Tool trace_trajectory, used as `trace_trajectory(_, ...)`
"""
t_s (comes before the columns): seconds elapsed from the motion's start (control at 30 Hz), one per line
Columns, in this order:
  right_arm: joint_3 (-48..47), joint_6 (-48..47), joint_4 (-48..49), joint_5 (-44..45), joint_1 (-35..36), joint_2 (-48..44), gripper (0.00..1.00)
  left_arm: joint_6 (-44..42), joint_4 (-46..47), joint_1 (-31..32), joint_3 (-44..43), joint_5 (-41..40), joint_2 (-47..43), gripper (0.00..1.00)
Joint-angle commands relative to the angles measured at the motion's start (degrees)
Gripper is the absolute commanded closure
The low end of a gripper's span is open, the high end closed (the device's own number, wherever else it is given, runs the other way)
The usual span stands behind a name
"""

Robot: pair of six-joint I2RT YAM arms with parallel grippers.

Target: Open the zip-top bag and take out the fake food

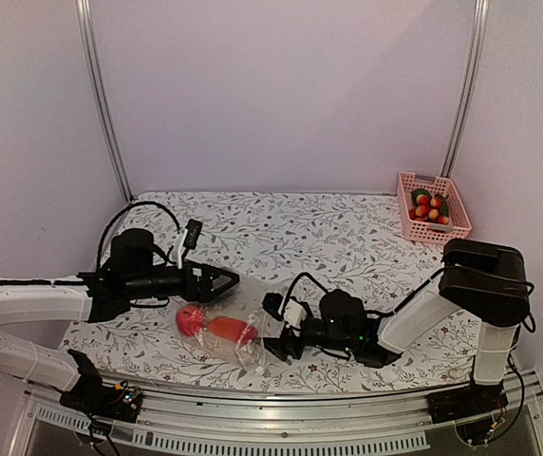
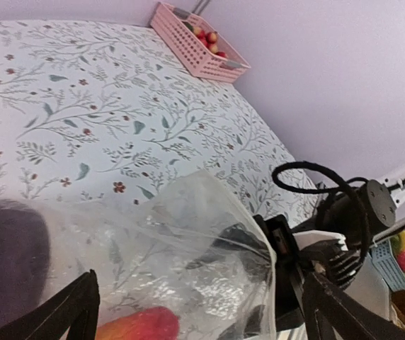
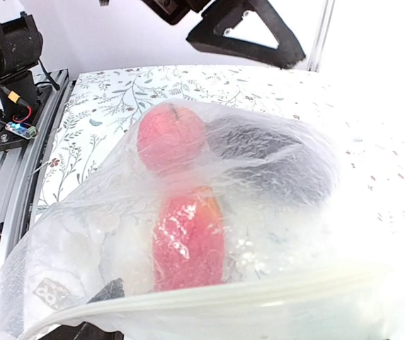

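The clear zip-top bag (image 1: 243,328) lies on the floral tablecloth between my two grippers. Inside it are fake food pieces: a red round one (image 1: 190,319) and a red-orange elongated one (image 1: 232,330). The right wrist view shows both through the plastic (image 3: 188,241), with a dark piece (image 3: 273,166) beside them and the zip strip (image 3: 259,294) across the bottom. My right gripper (image 1: 270,328) is open at the bag's right edge, where the plastic bunches (image 2: 270,258). My left gripper (image 1: 226,282) is open just above the bag's far side, its fingers (image 2: 82,312) spread wide above the plastic.
A pink slatted basket (image 1: 433,223) holding several small red and green fruits stands at the back right corner; it also shows in the left wrist view (image 2: 199,60). The table's metal front rail (image 1: 281,418) runs close below the bag.
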State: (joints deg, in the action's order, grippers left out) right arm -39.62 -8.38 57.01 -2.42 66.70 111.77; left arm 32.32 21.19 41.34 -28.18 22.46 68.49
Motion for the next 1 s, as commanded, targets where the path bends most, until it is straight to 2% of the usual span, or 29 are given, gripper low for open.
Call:
trace_trajectory(0.0, 0.4, 0.3, -1.33, 1.46, 0.1, 1.0, 0.21, -1.76, -16.62, -6.76, 1.4, -10.29, -5.2, 0.0)
trace_trajectory(0.2, -2.36, 0.36, -6.71, 1.08, 0.1, 1.3, 0.18, 1.0, -20.14, -8.11, 3.06, -15.03, -4.42, 0.0)
trace_trajectory(0.4, -4.83, 0.68, -9.69, 1.86, 0.1, 2.16, 0.11, 2.21, -19.33, -8.42, 4.37, -14.85, -1.47, 0.01)
trace_trajectory(0.47, -5.99, 0.65, -10.85, 1.91, 0.1, 2.76, 0.09, 1.77, -18.61, -8.46, 4.25, -14.31, -0.02, 0.05)
trace_trajectory(0.57, -7.89, 0.56, -12.71, 2.05, 0.1, 4.2, 0.04, 0.94, -17.89, -8.47, 3.5, -13.67, 2.43, 0.19)
trace_trajectory(0.87, -12.52, 0.21, -17.91, 3.57, 0.1, 7.17, 0.04, -0.1, -13.71, -8.16, 2.38, -9.65, 6.29, 0.69)
trace_trajectory(0.97, -14.15, 0.25, -19.27, 4.67, 0.1, 8.11, 0.05, -0.13, -12.3, -7.86, 2.69, -8.24, 6.55, 0.79)
